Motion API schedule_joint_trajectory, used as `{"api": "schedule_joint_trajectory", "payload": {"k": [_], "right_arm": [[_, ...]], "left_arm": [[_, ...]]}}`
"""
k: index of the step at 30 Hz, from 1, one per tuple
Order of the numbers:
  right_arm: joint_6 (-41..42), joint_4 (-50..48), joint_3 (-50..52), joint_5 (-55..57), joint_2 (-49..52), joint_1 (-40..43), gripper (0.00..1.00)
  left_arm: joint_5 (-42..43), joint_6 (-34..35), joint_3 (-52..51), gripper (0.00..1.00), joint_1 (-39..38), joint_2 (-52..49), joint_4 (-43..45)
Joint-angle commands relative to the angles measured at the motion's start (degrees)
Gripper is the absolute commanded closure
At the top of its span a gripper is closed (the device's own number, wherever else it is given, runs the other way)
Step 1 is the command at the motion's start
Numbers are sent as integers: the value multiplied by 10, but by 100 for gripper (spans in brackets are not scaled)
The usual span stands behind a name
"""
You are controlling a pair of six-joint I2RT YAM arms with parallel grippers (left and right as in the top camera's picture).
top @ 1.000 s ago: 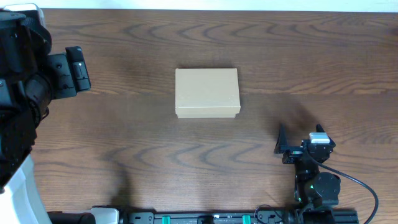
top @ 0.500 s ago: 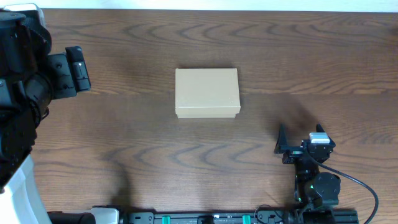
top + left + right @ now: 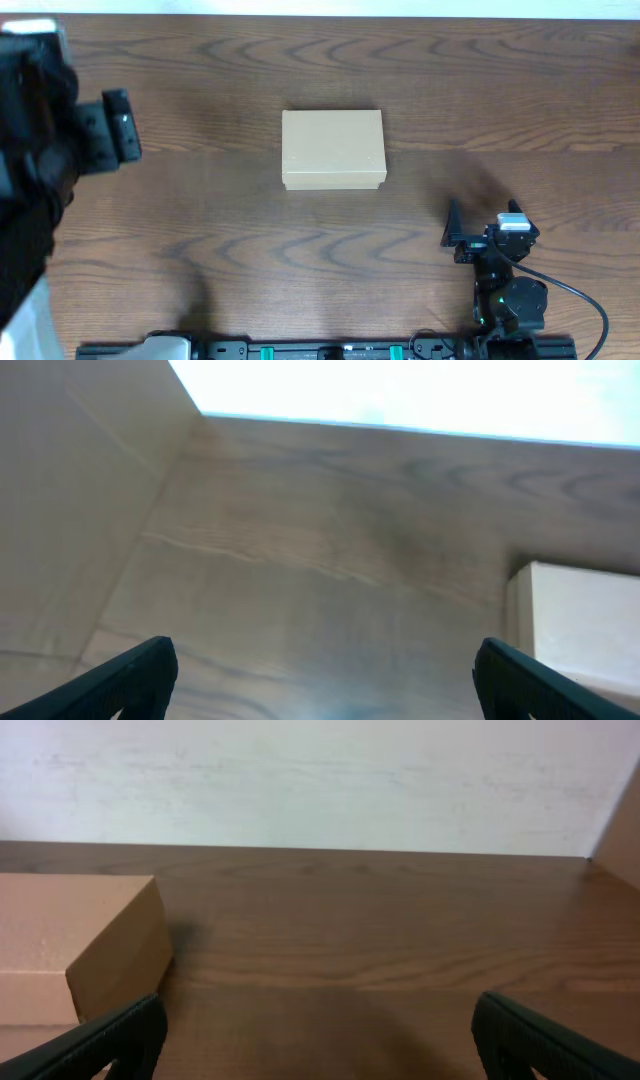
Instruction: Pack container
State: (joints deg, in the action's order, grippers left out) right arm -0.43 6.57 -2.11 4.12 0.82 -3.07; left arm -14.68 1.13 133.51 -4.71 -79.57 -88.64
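The container (image 3: 333,149) is a plain brown cardboard box with its lid shut, lying in the middle of the table. My left arm (image 3: 45,150) hangs high at the far left, well away from the box. In the left wrist view my left gripper (image 3: 325,685) is open and empty, and a corner of the box (image 3: 585,620) shows at the right edge. My right gripper (image 3: 483,228) sits low at the front right, open and empty. In the right wrist view its fingers (image 3: 318,1040) are spread, and the box (image 3: 75,945) lies ahead on the left.
The dark wooden table (image 3: 200,220) carries only the box. A rail with arm bases (image 3: 330,350) runs along the front edge. A pale wall (image 3: 320,780) stands behind the table's far edge.
My left arm has shifted a little to the left and looks blurred with motion. The box and the right arm have not moved.
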Motion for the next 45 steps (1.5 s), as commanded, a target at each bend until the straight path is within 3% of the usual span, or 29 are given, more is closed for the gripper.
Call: {"api": "schedule_joint_trajectory", "payload": {"k": [1,10,16,25,31,45], "right_arm": [[8,-1,5,4,-5,6,1],[8,-1,5,4,-5,6,1],[8,-1,5,4,-5,6,1],[8,-1,5,3,-5,6,1],[8,-1,5,3,-5,6,1],[8,-1,5,4,-5,6,1]], "left_arm": [[-24,-34,-104,5,-1,82,73],[-23,-36,-588,5,-1,328,501],[-23,-40,-828,5,-1,474,674],[-23,-39,-1094,5,-1,660,773],[-23,-40,-1201,5,-1,743,820],[-23,-39,-1210,5,-1,752,820]]}}
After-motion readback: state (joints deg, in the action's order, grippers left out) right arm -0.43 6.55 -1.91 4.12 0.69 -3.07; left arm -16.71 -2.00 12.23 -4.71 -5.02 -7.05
